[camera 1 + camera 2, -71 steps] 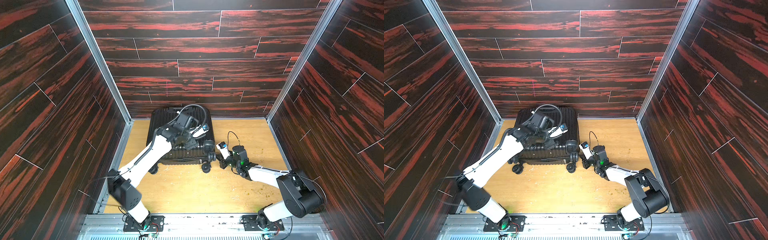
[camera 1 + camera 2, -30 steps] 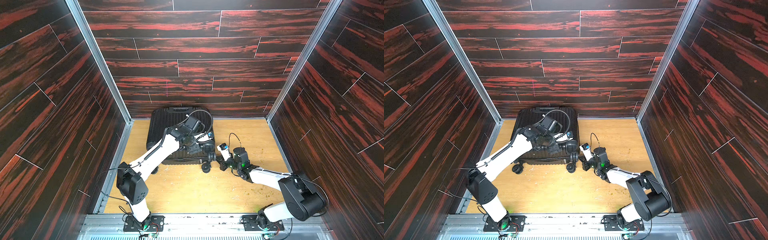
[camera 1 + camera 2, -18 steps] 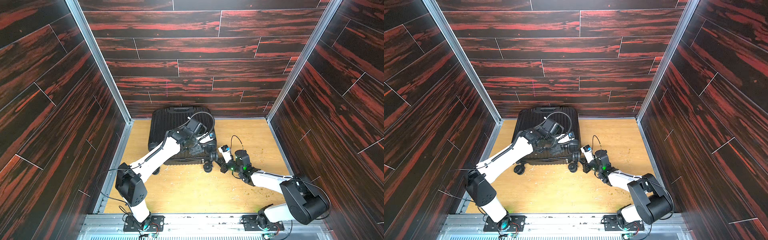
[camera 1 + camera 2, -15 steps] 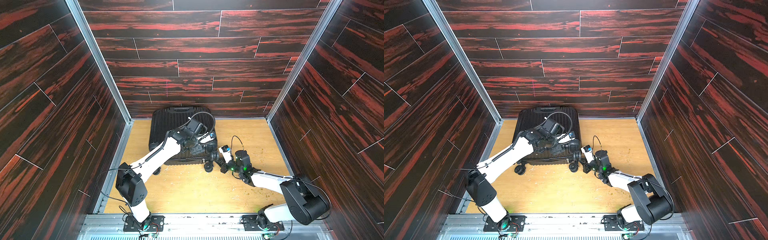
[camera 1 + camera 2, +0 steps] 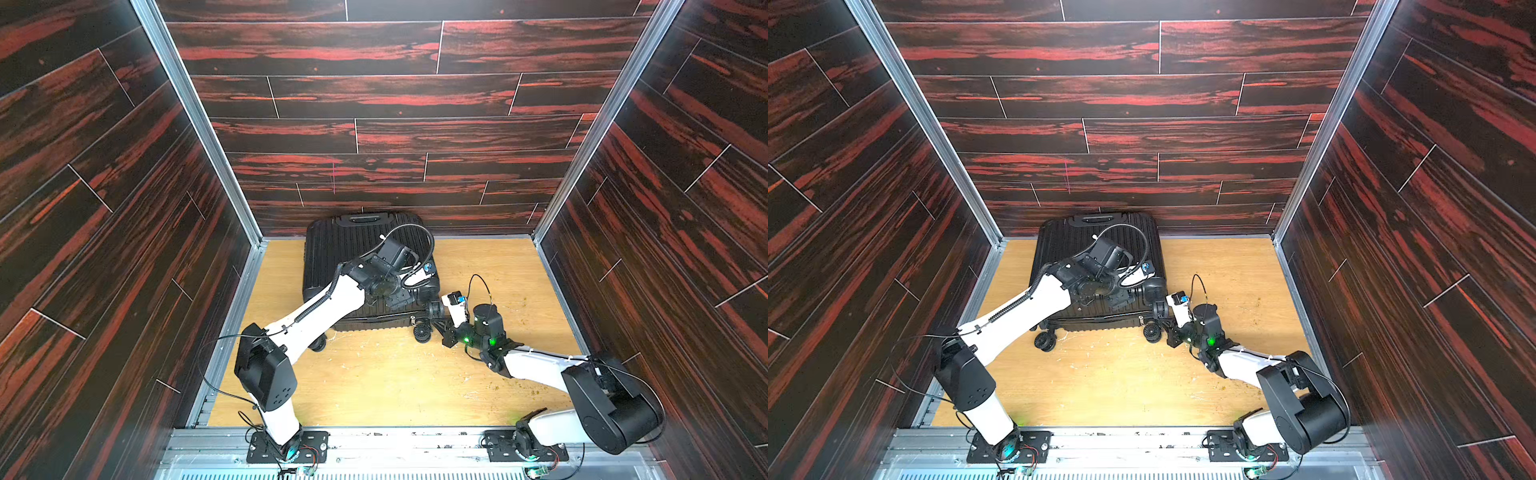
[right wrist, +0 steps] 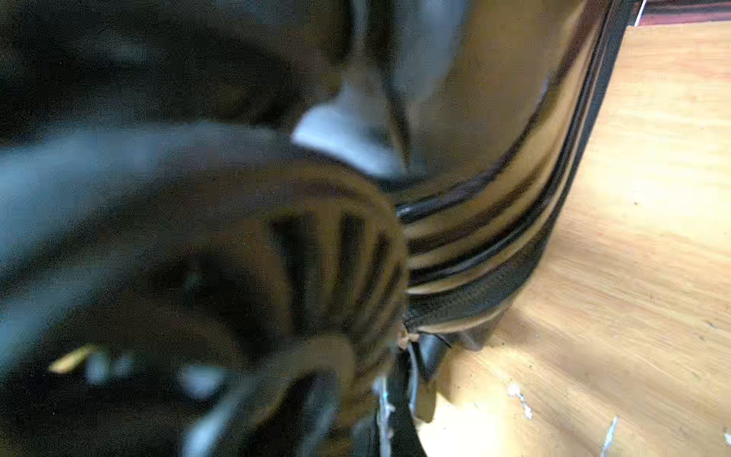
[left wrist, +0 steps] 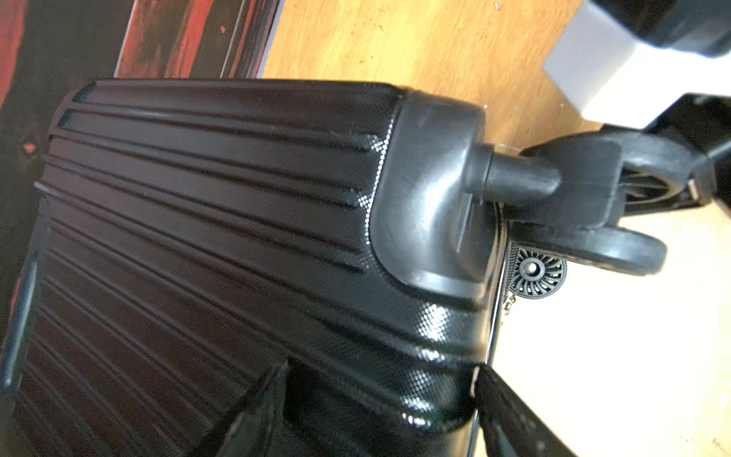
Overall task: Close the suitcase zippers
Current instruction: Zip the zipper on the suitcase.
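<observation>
The black ribbed suitcase [image 5: 345,249] [image 5: 1067,245] lies flat at the back of the wooden floor, its wheels toward me. My left gripper [image 5: 411,297] [image 7: 379,411] is open astride its near right corner, one finger on the top shell [image 7: 197,198] and the other over the edge. The zip track [image 5: 374,322] [image 6: 494,292] runs along the seam. My right gripper [image 5: 436,326] [image 6: 391,403] is low against the corner wheel [image 5: 422,332]. A zipper pull [image 7: 510,302] hangs loose at the seam.
Dark wood-panel walls enclose the floor on three sides, and the back wall [image 5: 374,187] touches the suitcase's handle end [image 5: 361,218]. A second near wheel [image 5: 318,345] shows under my left arm. Crumbs [image 5: 519,386] dot the floor at the right.
My left gripper has slid from the middle of the top shell to its near right corner. The right gripper and that corner of the suitcase have shifted slightly to the right and nearer.
</observation>
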Controlling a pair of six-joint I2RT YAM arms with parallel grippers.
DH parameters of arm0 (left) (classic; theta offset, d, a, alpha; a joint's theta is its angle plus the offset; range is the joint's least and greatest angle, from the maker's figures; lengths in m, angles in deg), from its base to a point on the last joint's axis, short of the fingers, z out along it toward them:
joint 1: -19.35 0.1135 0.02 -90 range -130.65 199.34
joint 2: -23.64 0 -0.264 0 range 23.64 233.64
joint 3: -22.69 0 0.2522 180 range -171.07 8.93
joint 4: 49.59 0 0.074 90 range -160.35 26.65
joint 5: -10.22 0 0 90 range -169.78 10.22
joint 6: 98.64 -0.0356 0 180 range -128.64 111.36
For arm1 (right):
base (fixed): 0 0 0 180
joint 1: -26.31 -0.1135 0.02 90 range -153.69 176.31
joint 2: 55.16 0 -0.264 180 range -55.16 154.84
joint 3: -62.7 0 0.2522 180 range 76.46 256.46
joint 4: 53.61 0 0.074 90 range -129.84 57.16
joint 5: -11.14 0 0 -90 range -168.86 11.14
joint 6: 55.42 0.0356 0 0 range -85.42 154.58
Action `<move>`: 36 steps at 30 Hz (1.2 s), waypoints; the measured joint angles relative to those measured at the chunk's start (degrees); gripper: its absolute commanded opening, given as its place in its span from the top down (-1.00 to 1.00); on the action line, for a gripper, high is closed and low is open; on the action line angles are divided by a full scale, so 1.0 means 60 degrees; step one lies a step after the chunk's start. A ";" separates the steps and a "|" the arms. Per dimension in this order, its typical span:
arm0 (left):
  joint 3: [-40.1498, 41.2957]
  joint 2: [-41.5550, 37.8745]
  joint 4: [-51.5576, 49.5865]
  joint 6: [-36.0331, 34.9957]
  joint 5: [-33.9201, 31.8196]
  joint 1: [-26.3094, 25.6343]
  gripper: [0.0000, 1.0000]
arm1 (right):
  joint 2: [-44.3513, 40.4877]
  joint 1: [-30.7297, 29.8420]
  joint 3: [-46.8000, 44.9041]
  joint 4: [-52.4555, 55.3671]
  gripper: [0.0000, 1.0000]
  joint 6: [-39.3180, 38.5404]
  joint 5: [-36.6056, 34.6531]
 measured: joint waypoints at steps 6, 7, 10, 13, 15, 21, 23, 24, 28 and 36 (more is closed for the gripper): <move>-0.0109 0.0018 0.0240 0.0732 0.0546 0.0029 -0.55 | -0.0051 -0.0011 -0.0022 0.0036 1.00 0.0175 -0.0142; -0.0106 0.0018 0.0288 0.0962 0.0623 0.0036 -0.56 | -0.0051 -0.0018 -0.0022 0.0044 1.00 0.0197 -0.0149; -0.0073 -0.0062 0.0707 0.1789 0.0976 0.0113 -0.56 | -0.0051 -0.0087 -0.0022 0.0080 1.00 0.0262 -0.0033; 0.0299 -0.0423 0.1271 0.2652 0.1016 0.0171 -0.56 | -0.0051 -0.0259 -0.0022 0.0182 1.00 0.0295 0.0270; 0.0787 -0.0936 0.1563 0.3275 0.0809 0.0226 -0.55 | -0.0051 -0.0331 -0.0022 0.0255 1.00 0.0321 0.0448; 0.3129 -0.3898 0.2412 0.5537 -0.0947 0.0273 -0.54 | -0.0051 -0.0353 -0.0022 0.0299 1.00 0.0393 0.0619; 0.3566 -0.4845 0.2295 0.6226 -0.1749 0.0306 -0.55 | -0.0051 -0.0353 -0.0022 0.0299 1.00 0.0430 0.0623; 0.3708 -0.5286 0.2142 0.6619 -0.2193 0.0353 -0.55 | -0.0051 -0.0353 -0.0022 0.0299 1.00 0.0448 0.0627; 0.4335 -0.6637 0.1384 0.7978 -0.3213 0.1020 -0.56 | -0.0051 -0.0353 -0.0007 0.0335 1.00 0.0539 0.0634; 0.6823 -0.9147 -0.0186 0.9817 -0.3745 0.2113 -0.59 | -0.0051 -0.0353 0.0091 0.0517 1.00 0.0984 0.0692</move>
